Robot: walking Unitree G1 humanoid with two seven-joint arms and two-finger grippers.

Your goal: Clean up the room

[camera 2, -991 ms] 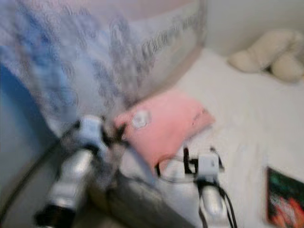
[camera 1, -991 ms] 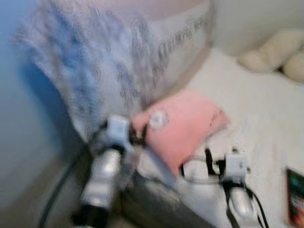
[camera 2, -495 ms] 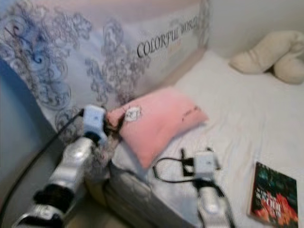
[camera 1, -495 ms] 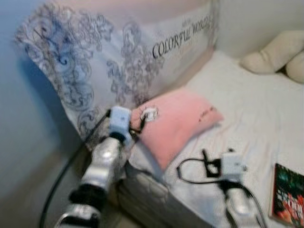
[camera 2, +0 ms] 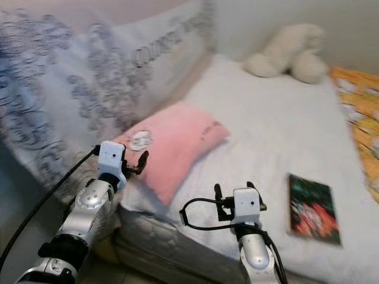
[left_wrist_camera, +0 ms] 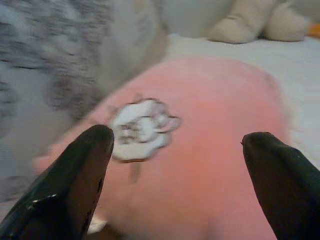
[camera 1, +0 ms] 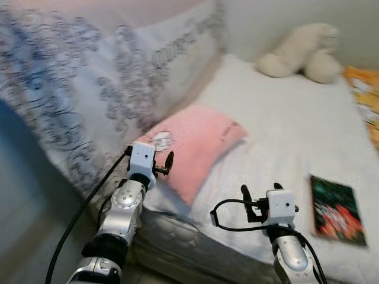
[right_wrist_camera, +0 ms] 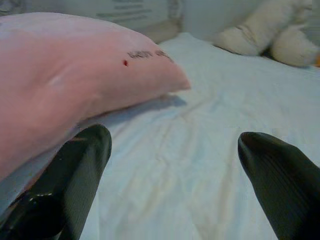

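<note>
Now the pink pillow [camera 1: 192, 142] lies on the white bed [camera 1: 284, 118] beside the patterned headboard cushion [camera 1: 89, 77]; the left gripper [left_wrist_camera: 175, 145], fingers spread, hovers at its corner, the right gripper [right_wrist_camera: 170, 150] likewise agape nearby.

Two silver tube arms, black elbow collars, white box wrists; black cables looping; left hand [camera 1: 168, 162], right hand [camera 1: 259, 190]: slim black fingers.
</note>
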